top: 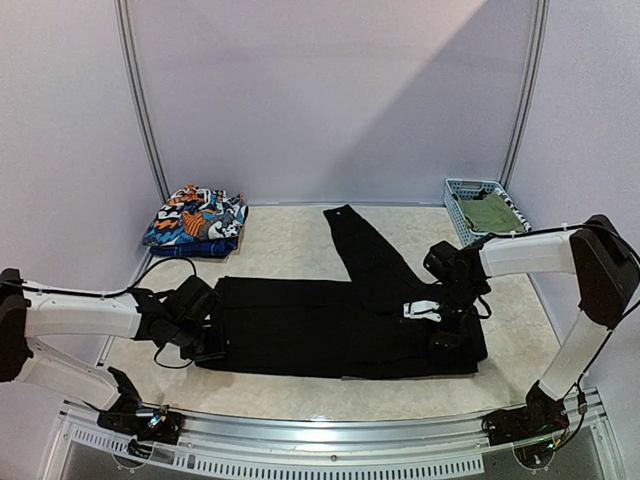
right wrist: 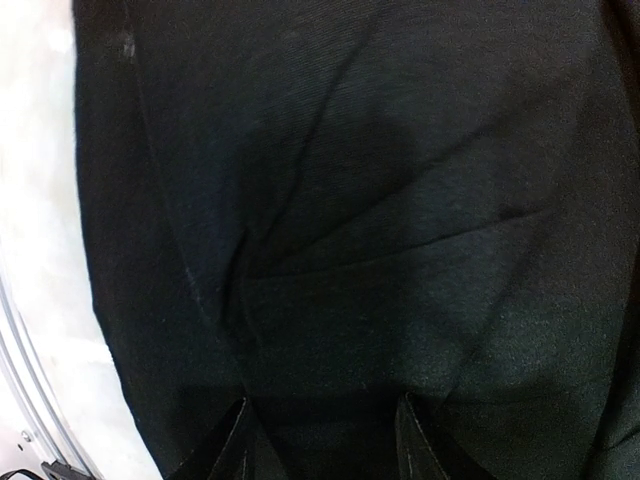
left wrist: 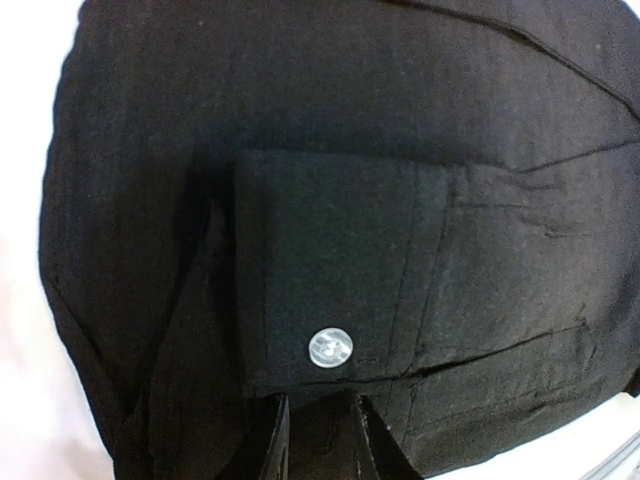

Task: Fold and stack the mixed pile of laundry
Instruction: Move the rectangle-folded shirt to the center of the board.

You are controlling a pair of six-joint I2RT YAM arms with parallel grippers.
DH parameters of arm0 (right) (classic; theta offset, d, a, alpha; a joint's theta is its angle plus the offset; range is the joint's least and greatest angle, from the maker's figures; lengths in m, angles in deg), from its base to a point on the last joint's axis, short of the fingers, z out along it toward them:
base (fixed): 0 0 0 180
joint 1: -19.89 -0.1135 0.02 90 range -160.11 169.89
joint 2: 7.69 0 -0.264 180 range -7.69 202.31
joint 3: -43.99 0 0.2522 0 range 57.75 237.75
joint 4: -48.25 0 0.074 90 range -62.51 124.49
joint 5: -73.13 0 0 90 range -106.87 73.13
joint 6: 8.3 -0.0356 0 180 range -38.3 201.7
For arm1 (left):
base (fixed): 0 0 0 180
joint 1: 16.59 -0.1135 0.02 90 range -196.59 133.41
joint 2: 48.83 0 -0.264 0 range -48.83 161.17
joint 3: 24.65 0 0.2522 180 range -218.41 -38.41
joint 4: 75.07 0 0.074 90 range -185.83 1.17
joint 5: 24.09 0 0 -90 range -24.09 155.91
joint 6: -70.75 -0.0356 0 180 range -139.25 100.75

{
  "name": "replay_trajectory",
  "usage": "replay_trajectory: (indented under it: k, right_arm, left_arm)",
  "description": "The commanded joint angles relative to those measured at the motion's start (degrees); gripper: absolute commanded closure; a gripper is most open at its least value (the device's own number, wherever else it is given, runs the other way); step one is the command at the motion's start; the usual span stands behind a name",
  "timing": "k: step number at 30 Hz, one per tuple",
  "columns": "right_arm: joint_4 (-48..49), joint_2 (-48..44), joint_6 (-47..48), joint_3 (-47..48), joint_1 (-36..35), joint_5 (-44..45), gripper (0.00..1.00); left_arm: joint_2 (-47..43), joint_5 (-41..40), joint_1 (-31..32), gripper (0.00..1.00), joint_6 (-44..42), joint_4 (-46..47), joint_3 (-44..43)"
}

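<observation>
Black shirt: the black shirt lies flat across the middle of the table [top: 290, 240]. One sleeve sticks out at a slant toward the back.
Left gripper: the left gripper [top: 205, 335] is low at the left end of the black shirt. In its own camera [left wrist: 320, 405] the two fingers [left wrist: 283, 440] are close together with black cloth in the gap. I cannot tell if they are squeezing it.
Button: a small clear button [left wrist: 328, 348] sits on a cuff of the black shirt, just in front of the left fingers.
Right gripper: the right gripper [top: 445, 338] is low over the right end of the black shirt. In its own camera [right wrist: 322, 405] the fingers [right wrist: 238, 445] are spread wide, and creased black cloth fills the view.
Pile: a pile [top: 195, 222] of bright orange, blue and white clothes sits in the back left corner, apart from the black shirt.
Basket: a light blue basket [top: 455, 190] stands at the back right.
Green shirt: a green shirt [top: 490, 212] lies inside the basket.
</observation>
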Motion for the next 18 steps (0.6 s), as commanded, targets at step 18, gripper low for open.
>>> replay_trajectory:
  k: [18]
  right_arm:
    - [-9.5, -8.6, -4.0, 0.8, -2.5, 2.1, 0.37]
  left_arm:
    - [-13.1, -11.2, 3.1, 0.69, -0.5, -26.8, -12.9]
